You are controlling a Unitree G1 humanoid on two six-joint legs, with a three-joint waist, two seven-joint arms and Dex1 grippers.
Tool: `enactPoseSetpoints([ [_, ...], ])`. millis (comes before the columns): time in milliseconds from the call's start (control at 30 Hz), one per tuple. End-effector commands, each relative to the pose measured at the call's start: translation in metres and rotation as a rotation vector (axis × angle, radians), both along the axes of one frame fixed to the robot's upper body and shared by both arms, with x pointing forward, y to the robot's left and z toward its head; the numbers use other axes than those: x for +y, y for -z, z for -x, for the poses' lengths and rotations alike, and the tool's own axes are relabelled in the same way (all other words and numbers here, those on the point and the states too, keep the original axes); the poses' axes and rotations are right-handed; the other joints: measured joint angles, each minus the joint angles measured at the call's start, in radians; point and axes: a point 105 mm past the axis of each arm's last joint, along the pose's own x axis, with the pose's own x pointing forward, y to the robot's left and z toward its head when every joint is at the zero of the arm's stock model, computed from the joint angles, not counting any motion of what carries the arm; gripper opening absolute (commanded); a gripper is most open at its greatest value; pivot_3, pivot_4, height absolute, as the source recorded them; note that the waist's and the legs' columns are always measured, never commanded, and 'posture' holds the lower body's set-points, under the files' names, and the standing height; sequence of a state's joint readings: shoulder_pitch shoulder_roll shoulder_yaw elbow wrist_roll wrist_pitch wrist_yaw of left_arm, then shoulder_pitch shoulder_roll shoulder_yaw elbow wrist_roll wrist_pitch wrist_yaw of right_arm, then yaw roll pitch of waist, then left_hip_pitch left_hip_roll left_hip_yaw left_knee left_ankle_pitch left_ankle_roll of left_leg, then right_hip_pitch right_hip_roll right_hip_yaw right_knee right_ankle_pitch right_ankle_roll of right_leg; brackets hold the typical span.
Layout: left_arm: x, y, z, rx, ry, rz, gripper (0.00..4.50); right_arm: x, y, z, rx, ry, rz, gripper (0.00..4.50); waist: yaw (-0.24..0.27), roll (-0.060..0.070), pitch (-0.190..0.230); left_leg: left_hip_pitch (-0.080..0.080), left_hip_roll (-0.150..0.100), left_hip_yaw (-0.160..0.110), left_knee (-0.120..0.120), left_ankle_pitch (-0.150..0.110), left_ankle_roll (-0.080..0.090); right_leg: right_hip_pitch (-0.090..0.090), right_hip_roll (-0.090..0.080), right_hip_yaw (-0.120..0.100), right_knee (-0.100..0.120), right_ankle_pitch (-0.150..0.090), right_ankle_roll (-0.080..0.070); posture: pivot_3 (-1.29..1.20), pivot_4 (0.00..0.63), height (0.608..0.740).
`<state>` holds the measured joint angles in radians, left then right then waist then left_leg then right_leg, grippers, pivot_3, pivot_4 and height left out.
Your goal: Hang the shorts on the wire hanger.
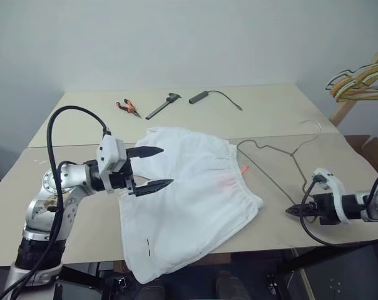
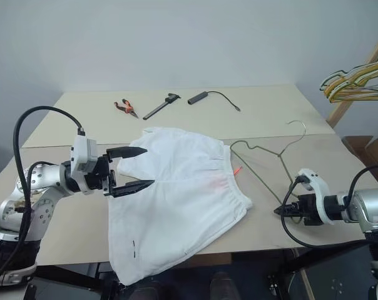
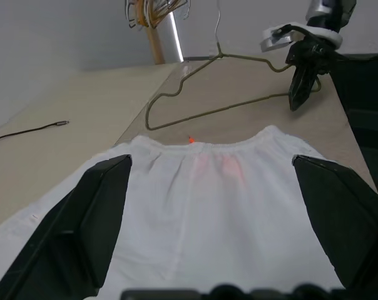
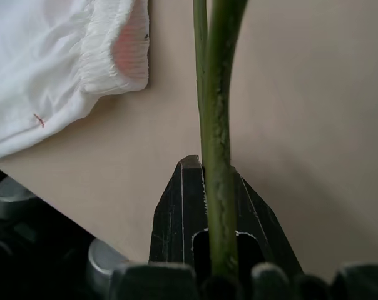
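The white shorts (image 1: 195, 194) lie flat on the table, waistband toward the right, with faint pink marks near it; the lower hem hangs over the table's front edge. My left gripper (image 1: 153, 169) hovers level over the shorts' left part, open, with nothing between its fingers. To the right of the shorts lies the wire hanger (image 2: 264, 150), thin and grey-green, its hook pointing toward the far side. At the hanger's near corner my right gripper (image 1: 295, 211) is shut on the wire; in the right wrist view the wire hanger (image 4: 217, 94) runs between the closed fingers.
Orange-handled pliers (image 1: 127, 106), a dark caliper (image 1: 164, 105) and a black device with a cable (image 1: 198, 97) lie at the back of the table. A bunch of coloured hangers (image 1: 361, 81) hangs on a wooden stand at the far right.
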<state>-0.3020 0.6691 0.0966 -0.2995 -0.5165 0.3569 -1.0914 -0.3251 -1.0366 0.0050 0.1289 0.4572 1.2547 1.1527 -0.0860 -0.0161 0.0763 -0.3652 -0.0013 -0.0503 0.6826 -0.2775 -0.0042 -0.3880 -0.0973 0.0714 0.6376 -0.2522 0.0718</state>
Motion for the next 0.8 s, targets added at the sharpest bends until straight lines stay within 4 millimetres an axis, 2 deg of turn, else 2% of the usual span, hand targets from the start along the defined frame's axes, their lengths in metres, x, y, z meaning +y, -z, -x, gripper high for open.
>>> enactPoseSetpoints([
  [33, 0.0, -0.007, 0.005, -0.02, 0.002, -0.001, 4.47, -0.006, -0.006, 0.006, 0.046, 0.014, -0.066, 0.0, 0.003, 0.0, 0.0, 0.0, 0.0, 0.0, 0.0, 0.0, 0.0, 0.0, 0.0, 0.0, -0.001, 0.0, 0.0, -0.03, 0.08, 0.74],
  [267, 0.0, -0.003, 0.013, 0.004, 0.02, -0.023, 4.47, -0.014, 0.002, 0.023, 0.146, -0.007, -0.104, 0.0, 0.02, 0.0, 0.0, -0.001, 0.001, 0.0, 0.0, -0.001, 0.002, 0.0, 0.001, -0.001, -0.004, 0.0, 0.0, -0.01, 0.085, 0.74],
  [433, 0.0, -0.003, 0.014, 0.011, 0.021, -0.027, 4.47, -0.008, -0.009, 0.024, 0.13, -0.044, -0.176, 0.0, 0.025, 0.0, 0.0, -0.001, 0.001, 0.0, 0.0, -0.001, 0.002, 0.0, 0.001, -0.001, -0.004, 0.0, 0.0, -0.01, 0.083, 0.74],
  [600, -0.002, -0.002, 0.014, 0.014, 0.02, -0.026, 4.47, -0.011, -0.008, 0.018, 0.117, -0.028, -0.162, 0.0, 0.026, 0.0, 0.0, -0.001, 0.001, 0.0, 0.0, -0.001, 0.002, 0.001, 0.001, -0.001, -0.005, 0.0, 0.0, -0.01, 0.077, 0.74],
  [800, -0.002, -0.002, 0.014, 0.014, 0.021, -0.03, 4.47, -0.005, -0.01, 0.027, 0.16, -0.102, -0.18, 0.0, 0.037, 0.0, 0.0, -0.001, 0.001, 0.0, -0.001, -0.001, 0.002, 0.0, 0.001, -0.001, -0.005, 0.0, 0.0, 0.0, 0.073, 0.74],
])
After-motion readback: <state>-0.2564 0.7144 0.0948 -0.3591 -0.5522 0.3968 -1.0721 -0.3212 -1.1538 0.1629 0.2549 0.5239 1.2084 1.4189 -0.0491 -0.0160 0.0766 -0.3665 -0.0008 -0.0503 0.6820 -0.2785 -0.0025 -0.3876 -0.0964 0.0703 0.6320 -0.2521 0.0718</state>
